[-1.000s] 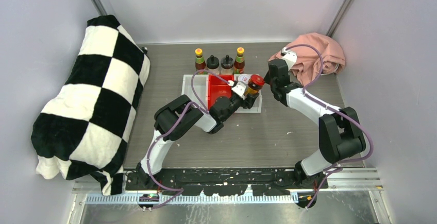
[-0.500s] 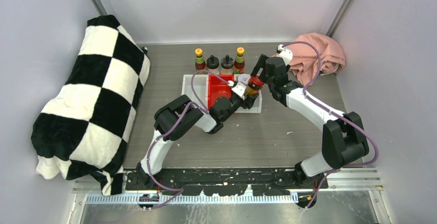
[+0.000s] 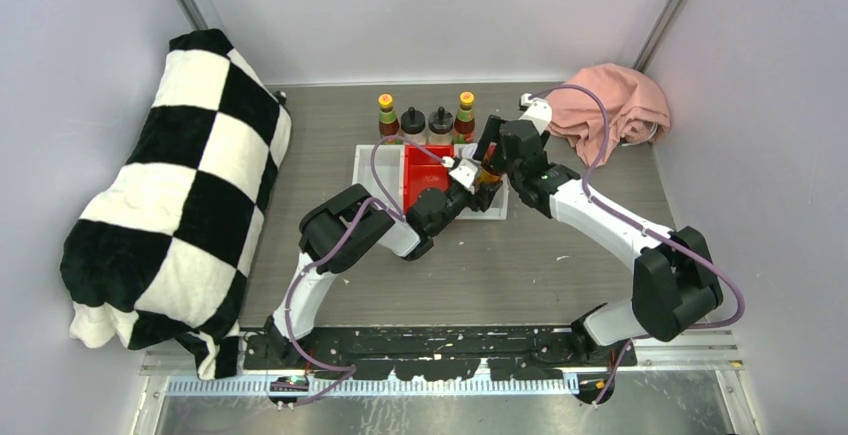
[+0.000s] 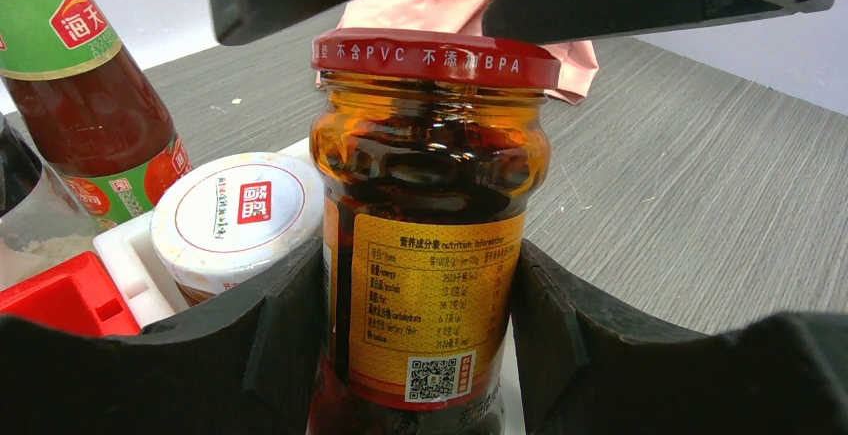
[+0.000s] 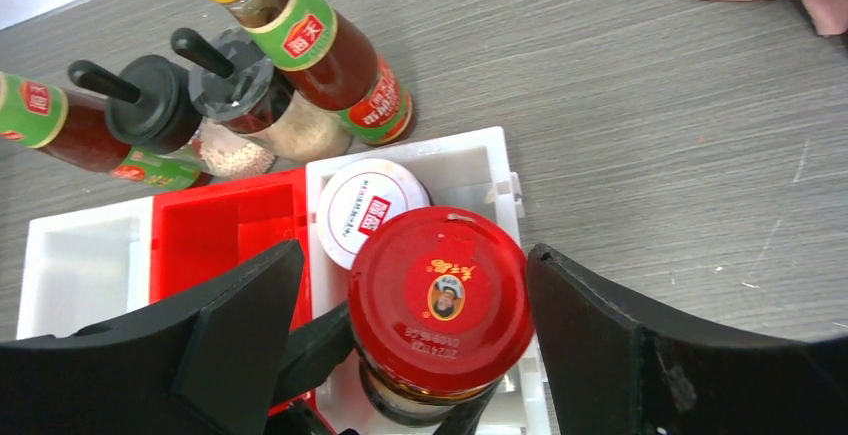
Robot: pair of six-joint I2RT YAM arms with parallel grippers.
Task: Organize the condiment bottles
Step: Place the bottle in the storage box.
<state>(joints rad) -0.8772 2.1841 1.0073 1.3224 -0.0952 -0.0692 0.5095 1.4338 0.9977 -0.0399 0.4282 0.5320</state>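
My left gripper (image 4: 418,290) is shut on the squat red-lidded dark jar (image 4: 430,205), holding it upright over the white bin (image 5: 480,155). My right gripper (image 5: 415,305) hangs open just above that jar (image 5: 440,295), one finger on each side of the lid without touching it. In the top view the right gripper (image 3: 497,150) covers most of the jar (image 3: 489,172). Along the back stand two yellow-capped red sauce bottles (image 3: 388,115) (image 3: 465,113) with two black-lidded shakers (image 3: 413,121) (image 3: 440,120) between them.
A white-lidded tub (image 5: 365,210) sits in the white bin beside the red bin (image 5: 210,235). A checkered blanket (image 3: 170,195) fills the left side. A pink cloth (image 3: 610,105) lies at the back right.
My right gripper has opened and swung left from beside the pink cloth to above the jar's lid. The left gripper and the jar have stayed put.
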